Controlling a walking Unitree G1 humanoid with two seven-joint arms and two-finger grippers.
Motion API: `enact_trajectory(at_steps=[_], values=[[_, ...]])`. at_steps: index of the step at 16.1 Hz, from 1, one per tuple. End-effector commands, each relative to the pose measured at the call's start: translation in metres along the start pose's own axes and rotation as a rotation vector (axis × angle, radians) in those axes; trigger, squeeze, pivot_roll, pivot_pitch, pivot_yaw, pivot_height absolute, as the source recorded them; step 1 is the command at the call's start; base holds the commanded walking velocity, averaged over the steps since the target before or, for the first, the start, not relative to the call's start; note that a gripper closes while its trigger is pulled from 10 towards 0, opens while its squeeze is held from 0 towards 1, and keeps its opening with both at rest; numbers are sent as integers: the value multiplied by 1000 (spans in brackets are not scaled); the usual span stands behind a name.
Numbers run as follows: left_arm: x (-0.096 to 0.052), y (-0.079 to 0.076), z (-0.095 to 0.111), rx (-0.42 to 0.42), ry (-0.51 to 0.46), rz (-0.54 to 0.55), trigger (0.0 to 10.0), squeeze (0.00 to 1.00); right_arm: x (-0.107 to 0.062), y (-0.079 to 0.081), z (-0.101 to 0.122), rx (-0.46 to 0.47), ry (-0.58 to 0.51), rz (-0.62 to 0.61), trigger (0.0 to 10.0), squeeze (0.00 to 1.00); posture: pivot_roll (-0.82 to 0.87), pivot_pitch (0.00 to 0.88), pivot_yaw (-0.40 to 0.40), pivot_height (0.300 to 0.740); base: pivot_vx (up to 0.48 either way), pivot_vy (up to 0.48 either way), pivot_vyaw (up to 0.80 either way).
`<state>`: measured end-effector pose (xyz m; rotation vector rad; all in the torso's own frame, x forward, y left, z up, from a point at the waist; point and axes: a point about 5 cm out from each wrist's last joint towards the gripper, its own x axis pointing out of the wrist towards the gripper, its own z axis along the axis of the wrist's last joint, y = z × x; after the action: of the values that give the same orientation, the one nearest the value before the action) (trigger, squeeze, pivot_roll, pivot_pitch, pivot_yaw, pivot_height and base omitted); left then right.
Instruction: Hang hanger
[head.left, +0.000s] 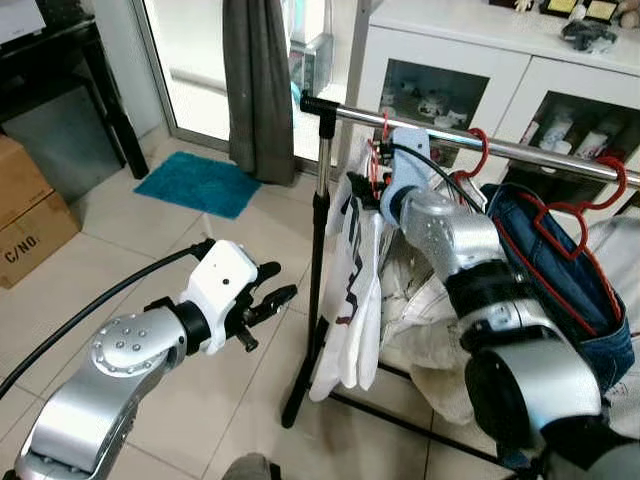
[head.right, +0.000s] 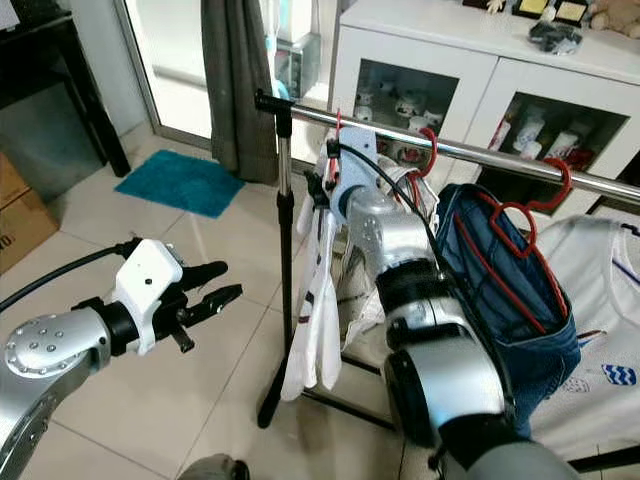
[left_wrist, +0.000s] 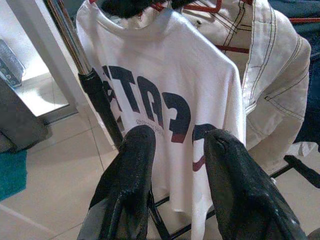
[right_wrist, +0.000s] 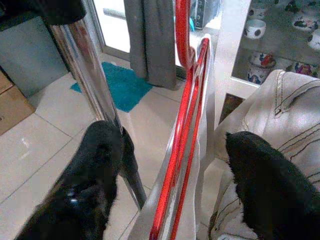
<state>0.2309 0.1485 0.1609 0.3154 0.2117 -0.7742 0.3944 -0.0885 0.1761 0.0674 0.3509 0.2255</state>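
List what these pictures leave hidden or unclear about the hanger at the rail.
- Red hanger hook: in the right wrist view the top edge cuts it off, so whether it sits on the rail is unclear.
- Right gripper: in the eye views its own wrist housing hides the fingertips.
- White T-shirt print: the left gripper covers part of the lettering in the left wrist view.

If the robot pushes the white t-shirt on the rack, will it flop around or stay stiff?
Probably flop. The white t-shirt hangs in soft folds from a red hanger, so it looks thin and light. It would likely swing, since the hanger only hooks over the smooth metal rail. The right gripper is up at that hanger, fingers open.
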Motion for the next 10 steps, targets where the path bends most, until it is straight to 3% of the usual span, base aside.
enact_trajectory(at_steps=[1, 10], values=[[-1, -4, 2, 18, -2, -18, 10000, 0, 1, -1, 7, 6, -25, -9, 0, 0, 149, 3, -47, 740, 0, 0, 0], [1, -3, 2, 29, 0, -22, 10000, 0, 6, -4, 8, 15, -20, -9, 0, 0, 145, 0, -39, 740, 0, 0, 0]])
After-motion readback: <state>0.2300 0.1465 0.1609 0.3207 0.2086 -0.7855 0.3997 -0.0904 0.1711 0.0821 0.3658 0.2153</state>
